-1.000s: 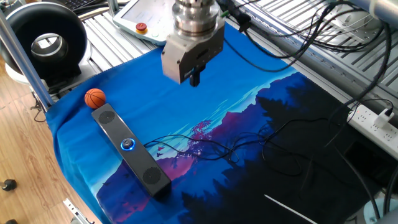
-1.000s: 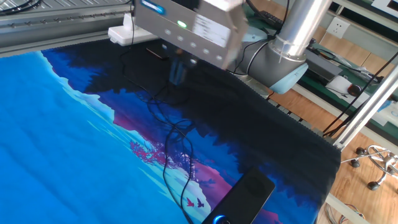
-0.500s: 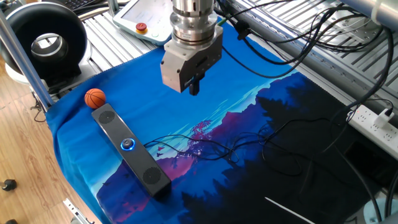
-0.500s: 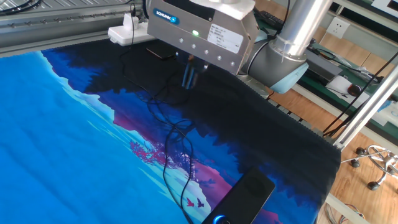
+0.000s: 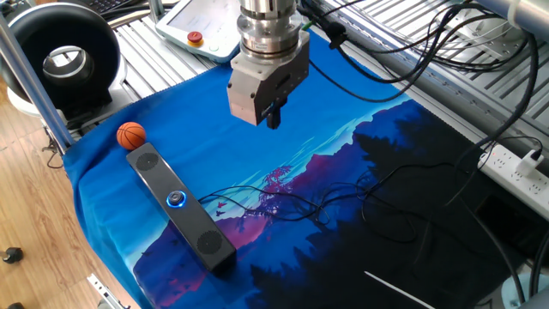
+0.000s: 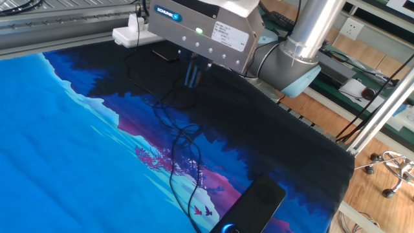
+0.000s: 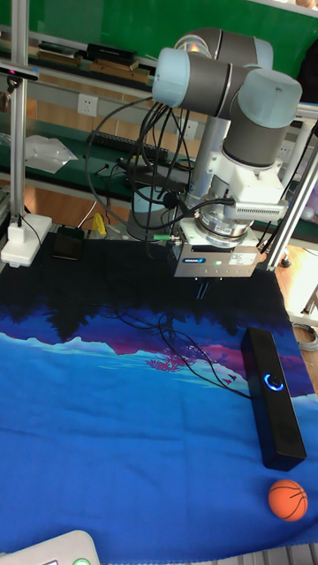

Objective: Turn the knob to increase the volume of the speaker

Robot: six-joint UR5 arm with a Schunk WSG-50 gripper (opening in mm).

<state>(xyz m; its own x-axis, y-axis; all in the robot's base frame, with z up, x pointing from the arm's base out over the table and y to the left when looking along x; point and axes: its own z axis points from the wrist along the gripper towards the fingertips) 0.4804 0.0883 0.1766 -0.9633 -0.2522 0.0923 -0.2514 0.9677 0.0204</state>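
Observation:
The speaker (image 5: 180, 208) is a long black bar lying on the blue printed cloth near its left front edge. The knob (image 5: 176, 199) glows blue midway along its top. In the tall fixed view the speaker (image 7: 275, 409) lies at the right with the knob (image 7: 274, 382) lit. In the other fixed view only one end of the speaker (image 6: 256, 202) shows, with a sliver of blue light from the knob (image 6: 226, 228). My gripper (image 5: 273, 118) hangs in the air above the cloth's middle, well up and to the right of the knob, fingers together and holding nothing. It also shows as gripper (image 6: 193, 76) and gripper (image 7: 202, 288).
An orange mini basketball (image 5: 130, 135) sits just past the speaker's far end. Thin black cables (image 5: 300, 202) trail across the cloth's middle. A big black ring-shaped device (image 5: 64, 53) and a teach pendant (image 5: 194, 22) stand behind the cloth; a power strip (image 5: 521, 168) lies at the right.
The gripper has turned about its wrist and shifted a little to the right. Its fingers stay together. The speaker and ball have not moved.

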